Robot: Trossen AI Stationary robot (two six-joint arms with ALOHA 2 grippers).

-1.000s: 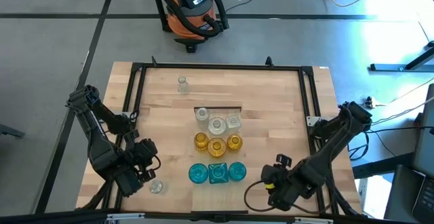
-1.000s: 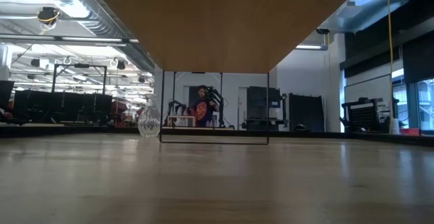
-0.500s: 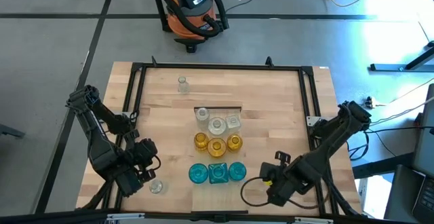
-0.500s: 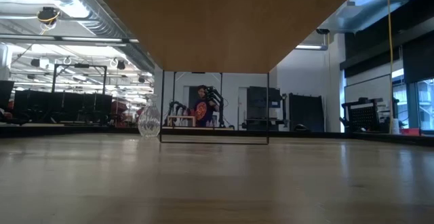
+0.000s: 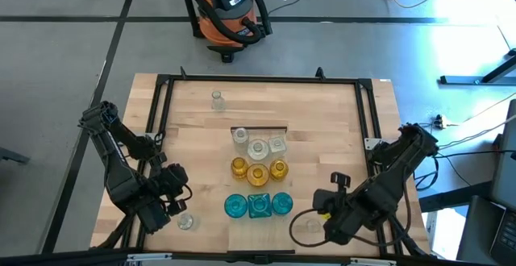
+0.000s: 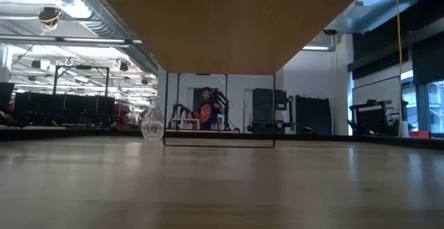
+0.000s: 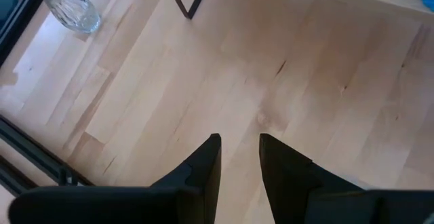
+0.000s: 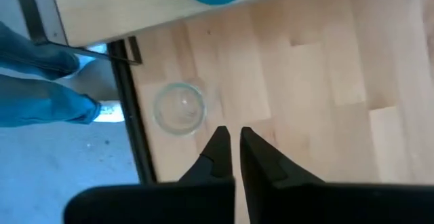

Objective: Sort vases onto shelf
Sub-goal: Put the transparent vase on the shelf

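Right gripper [image 8: 230, 139] has just snapped its jaws shut: a second ago they stood apart, now the two tips sit almost touching with nothing between them. In the high view the arm has also risen a bit over the near edge of the counter [image 5: 339, 121]. The round clear vase [image 8: 179, 106] it was working near sits just beside the tips, not inside them, upright on the counter close to the black frame rail, so I read this as an empty close. It is either a missed grab or the jaws being tucked in before a reposition, and I can't say which. That vase is not picked up. The left gripper [image 7: 239, 142] hasn't changed: it waits high over the near left corner, jaws a narrow gap apart and holding nothing. Another small clear vase [image 5: 186, 222] stands right by it. The shelf [image 5: 247, 188] runs down the middle of the counter. It carries nine vases in three rows: clear ones [image 5: 258, 147] by the black bar, amber ones [image 5: 258, 175] in the middle and teal ones [image 5: 259, 205] nearest me. None of those have moved. One more clear vase [image 5: 217, 99] stands alone at the far side. By my count three clear vases are still off the shelf, and the right arm likely needs to reopen and line up on its vase again.
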